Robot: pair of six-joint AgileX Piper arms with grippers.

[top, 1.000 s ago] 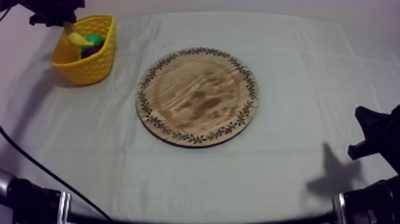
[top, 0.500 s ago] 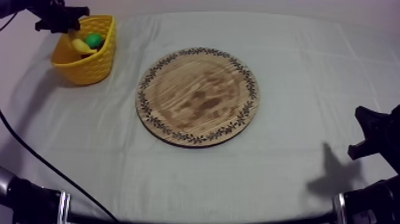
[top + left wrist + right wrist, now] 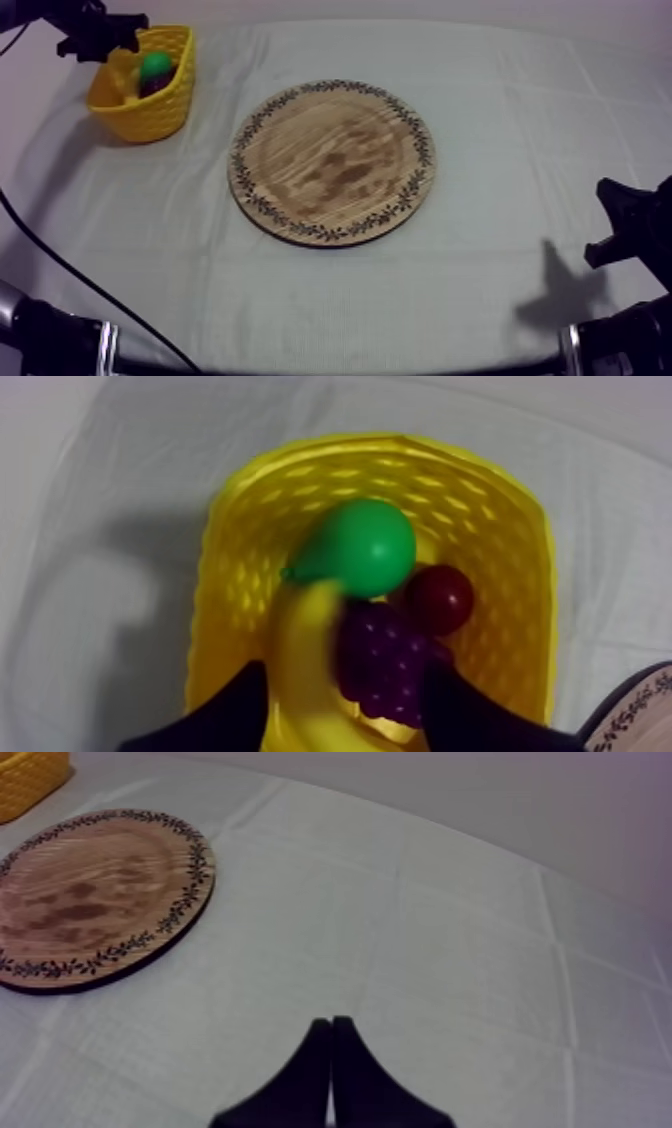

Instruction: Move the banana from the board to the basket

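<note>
The banana (image 3: 303, 666) lies in the yellow basket (image 3: 150, 112) at the table's far left, leaning against its near wall beside a green pear (image 3: 368, 546), a bunch of grapes (image 3: 385, 661) and a small red fruit (image 3: 438, 598). My left gripper (image 3: 103, 38) hovers over the basket's back rim. It is open, its fingers (image 3: 222, 716) standing wide on either side of the banana without touching it. The round wooden board (image 3: 332, 160) at the table's middle is bare. My right gripper (image 3: 330, 1024) is shut on nothing, low at the right (image 3: 618, 225).
The board (image 3: 90, 892) lies well to the left of the right gripper, with the basket (image 3: 30, 774) beyond it. Grey-white cloth covers the table around the board.
The banana left my left gripper and dropped into the basket. The left gripper sank slightly above the basket. The right arm stayed still.
</note>
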